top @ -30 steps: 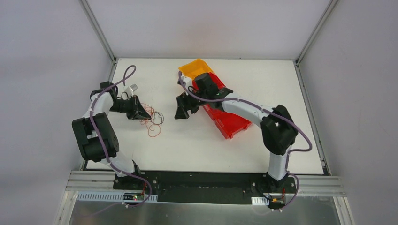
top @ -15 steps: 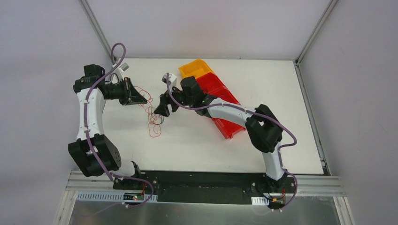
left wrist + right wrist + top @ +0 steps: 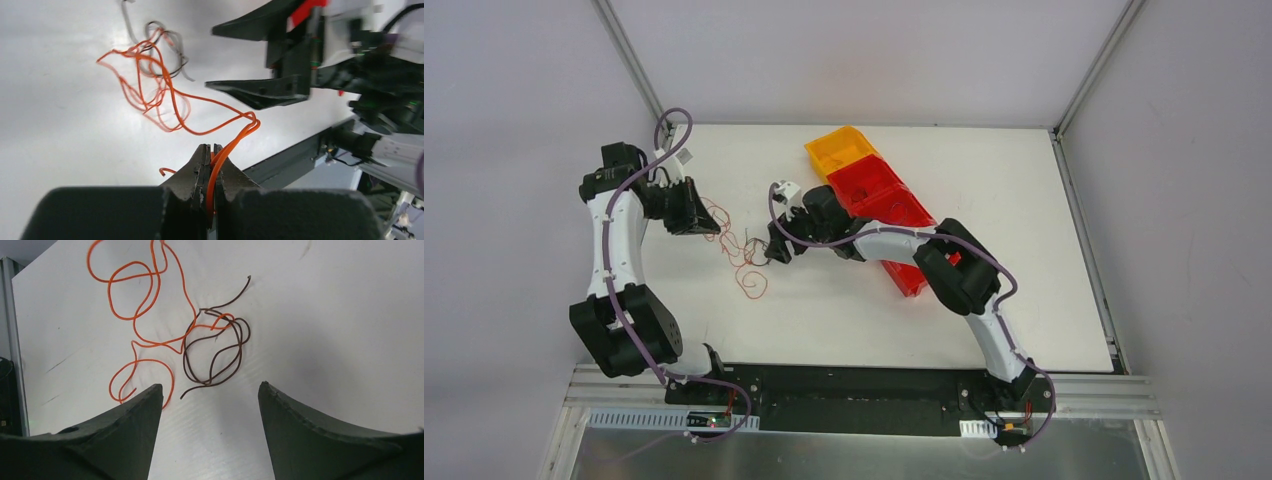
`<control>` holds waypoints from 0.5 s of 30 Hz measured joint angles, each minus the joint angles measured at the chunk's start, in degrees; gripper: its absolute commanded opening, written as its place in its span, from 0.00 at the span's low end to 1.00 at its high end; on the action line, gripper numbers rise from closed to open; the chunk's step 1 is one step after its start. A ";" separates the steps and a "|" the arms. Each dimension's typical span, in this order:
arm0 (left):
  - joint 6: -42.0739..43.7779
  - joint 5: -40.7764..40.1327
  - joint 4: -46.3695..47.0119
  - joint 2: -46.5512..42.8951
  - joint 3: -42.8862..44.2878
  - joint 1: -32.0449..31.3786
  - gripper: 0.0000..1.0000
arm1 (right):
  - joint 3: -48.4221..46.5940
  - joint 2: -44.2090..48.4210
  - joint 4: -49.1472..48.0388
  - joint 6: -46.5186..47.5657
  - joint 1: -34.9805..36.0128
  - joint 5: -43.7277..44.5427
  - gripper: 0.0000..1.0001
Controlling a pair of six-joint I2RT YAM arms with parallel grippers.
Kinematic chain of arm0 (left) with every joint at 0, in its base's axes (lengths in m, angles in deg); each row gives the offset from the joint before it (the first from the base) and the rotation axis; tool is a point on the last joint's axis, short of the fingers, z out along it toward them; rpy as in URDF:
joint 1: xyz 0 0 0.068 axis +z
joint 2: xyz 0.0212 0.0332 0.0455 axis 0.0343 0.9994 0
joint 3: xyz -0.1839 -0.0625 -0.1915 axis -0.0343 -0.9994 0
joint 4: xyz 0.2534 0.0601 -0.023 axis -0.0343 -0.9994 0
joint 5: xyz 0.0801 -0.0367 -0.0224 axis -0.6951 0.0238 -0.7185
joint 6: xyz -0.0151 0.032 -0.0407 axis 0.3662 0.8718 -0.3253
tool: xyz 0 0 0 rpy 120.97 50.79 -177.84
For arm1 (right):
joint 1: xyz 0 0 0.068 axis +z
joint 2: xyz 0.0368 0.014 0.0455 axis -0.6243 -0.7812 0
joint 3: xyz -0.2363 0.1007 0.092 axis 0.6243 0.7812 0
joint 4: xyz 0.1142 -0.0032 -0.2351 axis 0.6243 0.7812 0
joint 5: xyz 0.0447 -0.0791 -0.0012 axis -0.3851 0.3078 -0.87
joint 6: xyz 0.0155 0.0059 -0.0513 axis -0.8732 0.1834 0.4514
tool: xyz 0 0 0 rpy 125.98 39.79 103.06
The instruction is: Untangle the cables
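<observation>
Here the left hand is closed tight on one end of the orange cable. The right hand stands wide open and holds nothing, just above the dark brown coil, which lies on the white desk hooked into the orange loops. To do this step well, the right hand should probably pin only the dark coil, so that the left can draw the orange strand away slowly, without a jerk. No label or writing can be read.

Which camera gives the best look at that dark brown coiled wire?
The right wrist view: the dark brown coiled wire lies sharp and whole. Left wrist shows it small and blurred; the top view, a tiny speck.
</observation>
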 measured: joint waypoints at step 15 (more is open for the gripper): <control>-0.33 -12.04 4.11 4.55 -3.98 2.49 0.00 | -27.50 -14.21 22.53 3.52 5.44 19.02 0.72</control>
